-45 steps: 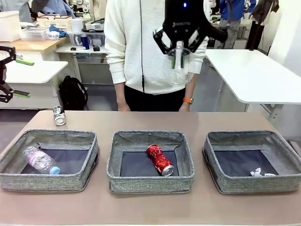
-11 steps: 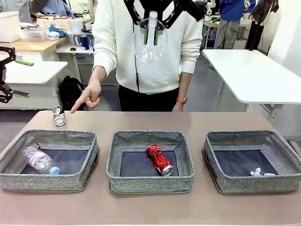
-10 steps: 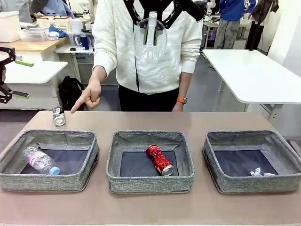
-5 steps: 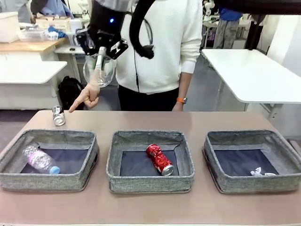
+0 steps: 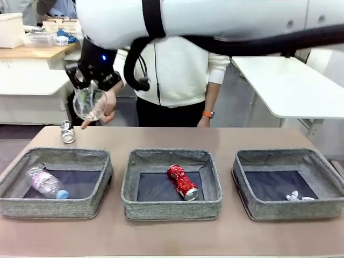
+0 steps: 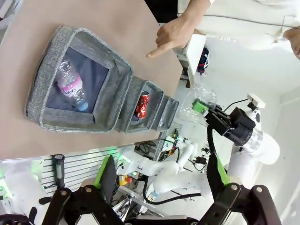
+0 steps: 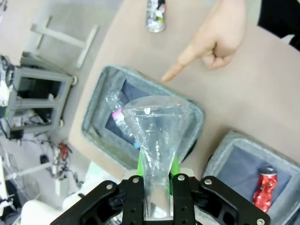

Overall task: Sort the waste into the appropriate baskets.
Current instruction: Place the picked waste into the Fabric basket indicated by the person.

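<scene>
Clear label-less bottle (image 5: 88, 102): pinched at the neck by the right gripper (image 7: 157, 180), held high above the far-left table area near the person's pointing hand (image 5: 105, 110). Likely light, thin-walled, crushable and slick; the stiffer neck suits gripping. Left gripper (image 6: 159, 185): fingers spread, empty

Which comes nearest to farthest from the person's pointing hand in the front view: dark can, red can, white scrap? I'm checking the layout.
From the pointing hand:
1. Dark can, on the table's far left.
2. Red can, middle basket.
3. White scrap, right basket.
</scene>
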You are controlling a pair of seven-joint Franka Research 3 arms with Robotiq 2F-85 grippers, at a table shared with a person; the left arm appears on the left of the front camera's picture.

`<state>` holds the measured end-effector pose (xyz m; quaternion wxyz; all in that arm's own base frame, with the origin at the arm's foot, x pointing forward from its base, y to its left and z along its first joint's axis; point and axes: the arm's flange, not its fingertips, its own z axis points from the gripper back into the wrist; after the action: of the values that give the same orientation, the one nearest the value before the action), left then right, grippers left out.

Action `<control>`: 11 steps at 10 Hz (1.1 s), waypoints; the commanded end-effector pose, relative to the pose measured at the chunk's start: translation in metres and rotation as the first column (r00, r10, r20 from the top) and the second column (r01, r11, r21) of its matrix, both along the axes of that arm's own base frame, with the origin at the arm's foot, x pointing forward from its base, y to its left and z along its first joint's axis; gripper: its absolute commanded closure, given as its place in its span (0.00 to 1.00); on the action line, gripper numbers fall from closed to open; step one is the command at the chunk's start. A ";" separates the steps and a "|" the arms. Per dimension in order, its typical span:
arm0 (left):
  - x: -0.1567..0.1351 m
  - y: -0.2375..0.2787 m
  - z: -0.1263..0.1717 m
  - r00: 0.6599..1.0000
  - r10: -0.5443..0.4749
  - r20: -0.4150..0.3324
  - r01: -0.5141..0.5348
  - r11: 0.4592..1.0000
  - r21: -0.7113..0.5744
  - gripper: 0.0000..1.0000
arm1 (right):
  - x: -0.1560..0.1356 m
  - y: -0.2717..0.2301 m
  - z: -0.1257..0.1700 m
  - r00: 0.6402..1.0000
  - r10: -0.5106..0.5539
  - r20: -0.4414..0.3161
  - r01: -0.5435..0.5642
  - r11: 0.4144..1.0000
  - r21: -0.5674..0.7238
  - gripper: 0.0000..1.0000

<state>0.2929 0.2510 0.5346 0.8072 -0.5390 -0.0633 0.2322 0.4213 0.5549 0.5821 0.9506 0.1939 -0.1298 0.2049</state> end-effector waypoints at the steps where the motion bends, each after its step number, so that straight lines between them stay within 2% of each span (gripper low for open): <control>1: -0.002 -0.006 0.001 1.000 -0.022 -0.003 0.022 1.000 0.020 0.00 | -0.015 0.013 -0.012 0.977 0.214 0.023 -0.215 0.966 0.146 0.80; 2: -0.002 -0.006 0.001 1.000 -0.022 -0.003 0.022 1.000 0.020 0.00 | -0.026 0.022 -0.017 0.932 0.349 0.098 -0.363 0.896 0.257 0.80; 3: -0.002 -0.006 0.001 1.000 -0.022 -0.003 0.022 1.000 0.020 0.00 | -0.031 0.029 -0.029 0.886 0.421 0.195 -0.458 0.861 0.221 0.80; 4: -0.002 -0.006 0.001 1.000 -0.022 -0.003 0.022 1.000 0.020 0.00 | -0.031 0.033 -0.044 0.825 0.481 0.297 -0.534 0.835 0.133 0.80; 5: -0.002 -0.006 0.001 1.000 -0.022 -0.003 0.022 1.000 0.020 0.00 | -0.032 0.039 -0.062 0.778 0.556 0.294 -0.585 0.811 0.015 0.80; 7: -0.002 -0.006 0.001 1.000 -0.022 -0.003 0.022 1.000 0.020 0.00 | -0.031 0.049 -0.080 0.713 0.658 0.242 -0.666 0.743 -0.058 0.80; 8: -0.002 -0.006 0.001 1.000 -0.022 -0.003 0.022 1.000 0.020 0.00 | -0.031 0.050 -0.082 0.696 0.678 0.236 -0.689 0.723 -0.047 0.80; 11: -0.002 -0.006 0.001 1.000 -0.022 -0.003 0.022 1.000 0.020 0.00 | -0.029 0.050 -0.084 0.710 0.661 0.242 -0.674 0.738 -0.035 0.80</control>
<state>0.2966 0.2455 0.5354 0.8114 -0.5353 -0.0586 0.2273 0.3936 0.6065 0.4944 0.7853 0.2222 -0.1654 0.5537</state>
